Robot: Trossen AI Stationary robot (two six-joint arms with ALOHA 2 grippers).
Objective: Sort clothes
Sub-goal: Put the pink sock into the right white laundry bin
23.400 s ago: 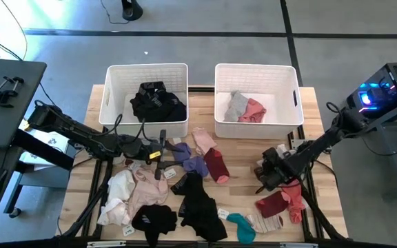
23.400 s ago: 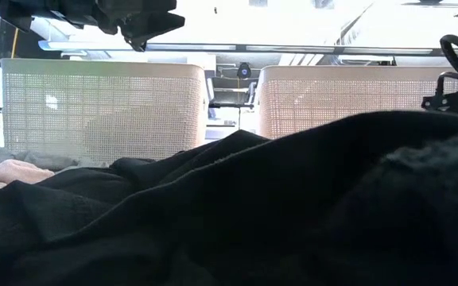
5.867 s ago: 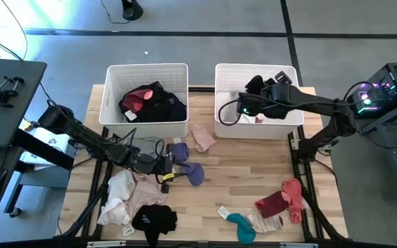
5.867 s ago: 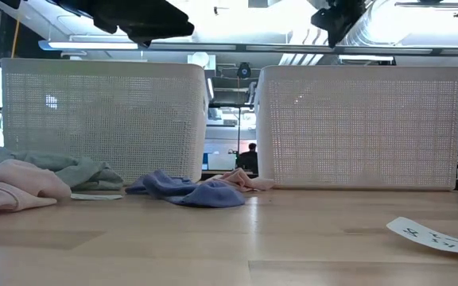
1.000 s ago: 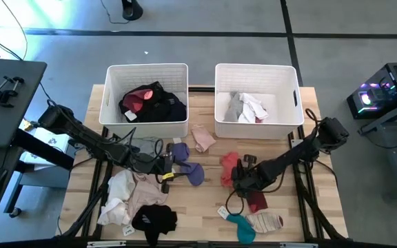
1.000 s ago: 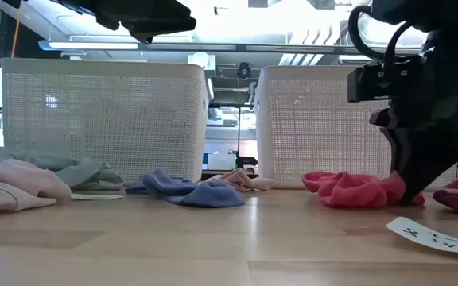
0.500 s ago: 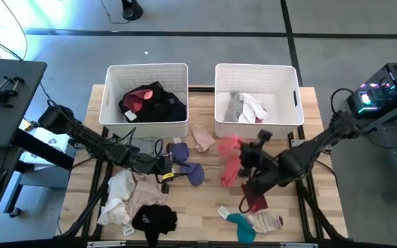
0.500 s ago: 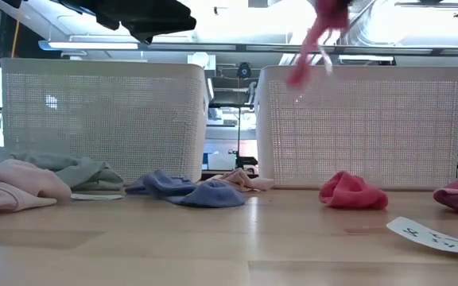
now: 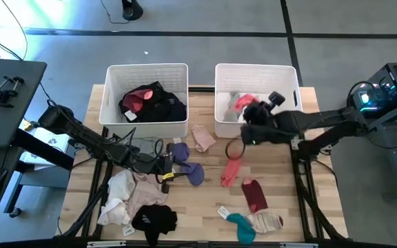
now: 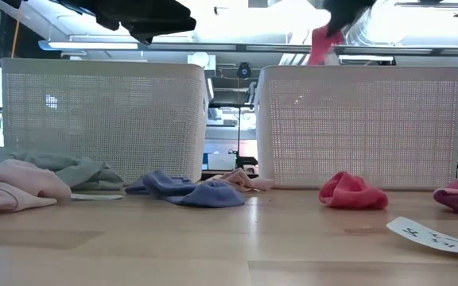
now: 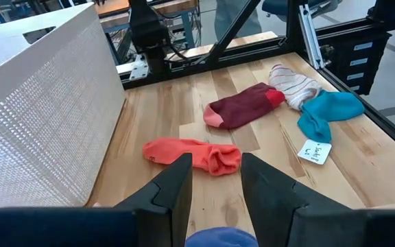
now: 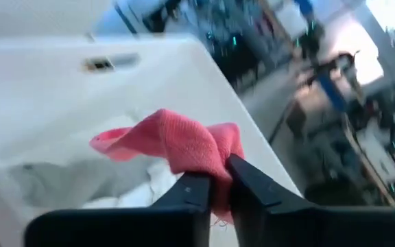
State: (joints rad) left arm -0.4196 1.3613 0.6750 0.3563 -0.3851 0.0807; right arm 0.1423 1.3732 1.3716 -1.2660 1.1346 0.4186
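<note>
Pink cloth hangs clamped between the two dark fingers of the right pincer, which hovers over the right white bin near its front wall; the high view shows the same pink piece just ahead of that pincer, above the grey and white garments lying in the bin. Below and nearer than this pincer, on the wooden desk, a coral sock lies stretched out, with a maroon sock just nearer and to the right of it, then a teal sock touching a cream striped sock at the desk's near edge. The left pincer waits low over the desk in front of the left white bin, its fingers standing apart with nothing between them, a lavender garment just beside it and a pale pink sock a little farther toward the bins. Near that arm lie a cream and pink heap and a black garment. The left bin holds black clothes with a maroon piece on top.
</note>
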